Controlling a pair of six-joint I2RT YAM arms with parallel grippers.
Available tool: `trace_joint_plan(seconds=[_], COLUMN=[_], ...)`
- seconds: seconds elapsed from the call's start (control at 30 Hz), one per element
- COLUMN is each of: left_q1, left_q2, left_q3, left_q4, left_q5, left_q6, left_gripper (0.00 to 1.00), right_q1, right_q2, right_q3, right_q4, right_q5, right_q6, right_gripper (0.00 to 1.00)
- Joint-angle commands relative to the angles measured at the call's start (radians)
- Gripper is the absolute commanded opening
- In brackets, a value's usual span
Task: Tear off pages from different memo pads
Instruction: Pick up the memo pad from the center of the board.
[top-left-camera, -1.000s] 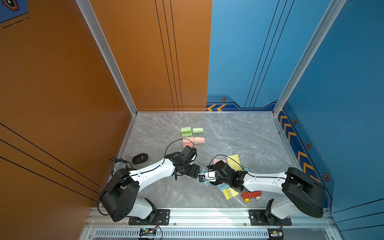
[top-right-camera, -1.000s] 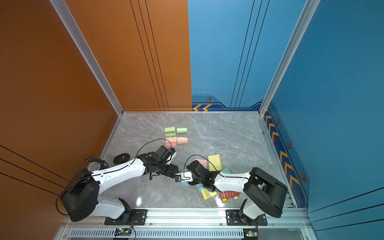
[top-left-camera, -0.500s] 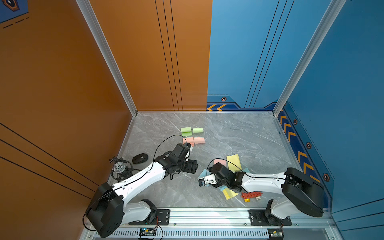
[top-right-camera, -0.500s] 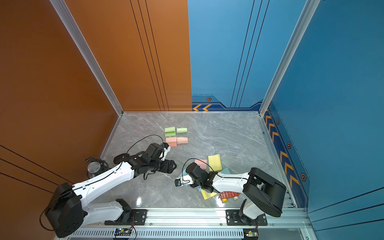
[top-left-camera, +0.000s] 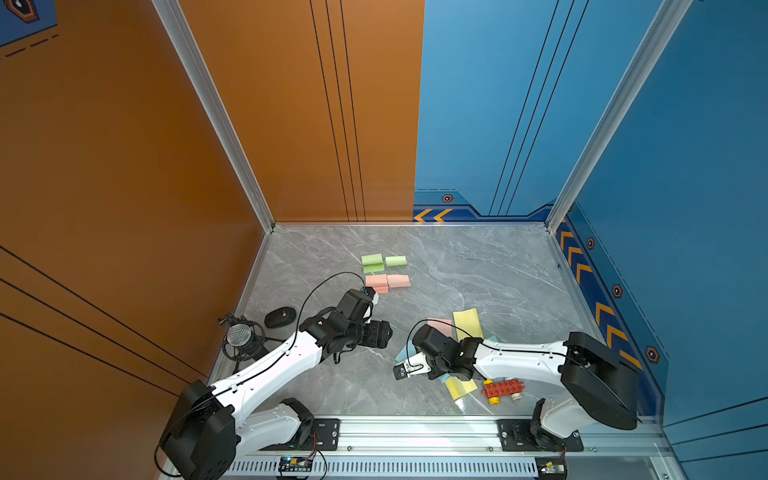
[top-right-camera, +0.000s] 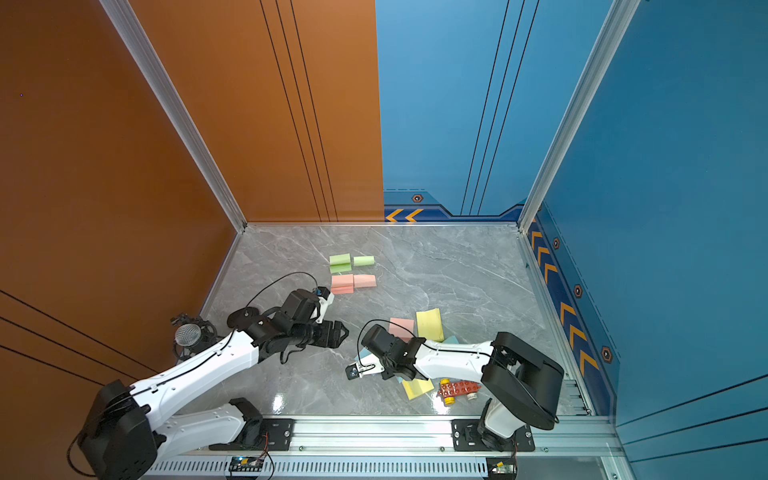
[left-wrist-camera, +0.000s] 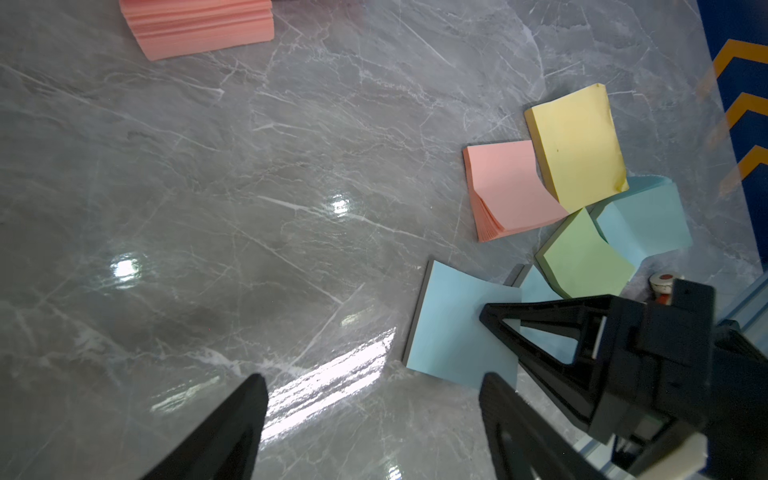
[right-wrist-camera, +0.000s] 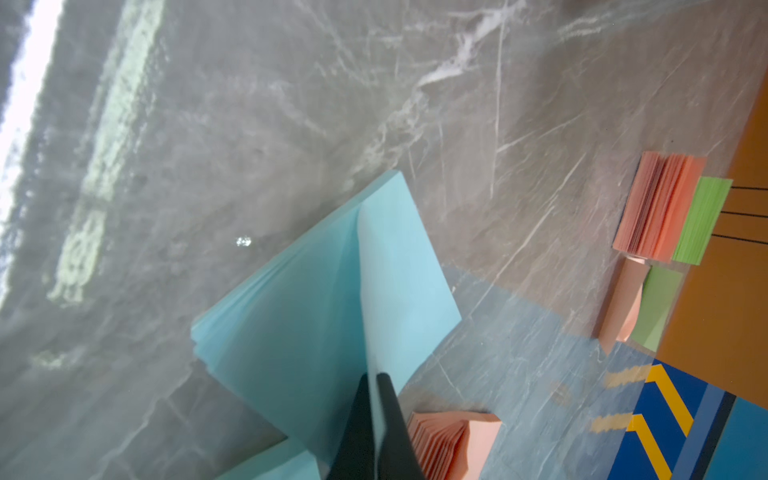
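Observation:
My right gripper is shut on the corner of a blue page, which is lifted off the top of a blue memo pad. In the left wrist view this same pad lies flat with the right gripper on it. My left gripper hangs open over bare table just left of that pad, holding nothing; it shows in both top views. Pink, yellow, green and another blue memo pad cluster behind it.
Green and pink pads lie in a group at mid-table. A yellow pad and a red brick toy car sit under the right arm near the front rail. A microphone and a black mouse stand by the left wall.
The right gripper has closed on the blue page. The left gripper has risen a little and stays open.

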Motion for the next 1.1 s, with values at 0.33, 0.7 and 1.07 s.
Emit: trace_joint_plan(seconds=[0.33,0.7,1.07], left_q1=[-0.128,-0.227,-0.271], left_q2=[-0.172,-0.199,-0.190], left_q3=[-0.023,0.009,-0.090], left_q4=[-0.002,0.067,0.335], left_q5=[-0.016,-0.054,-0.114], left_q6=[-0.022,-0.002,-0.079], left_gripper=[0.97,1.00,0.99], right_q1=[-0.097,-0.097,-0.115], right_q2=[-0.202,-0.234,-0.264], right_q3=[0.176,0.291,0.291], right_q4=[-0.182,-0.333,-0.363], right_q5=[0.074,-0.038,-0.174], right_q6=[0.345,0.511,0.608], right_gripper=[0.00,0.00,0.00])
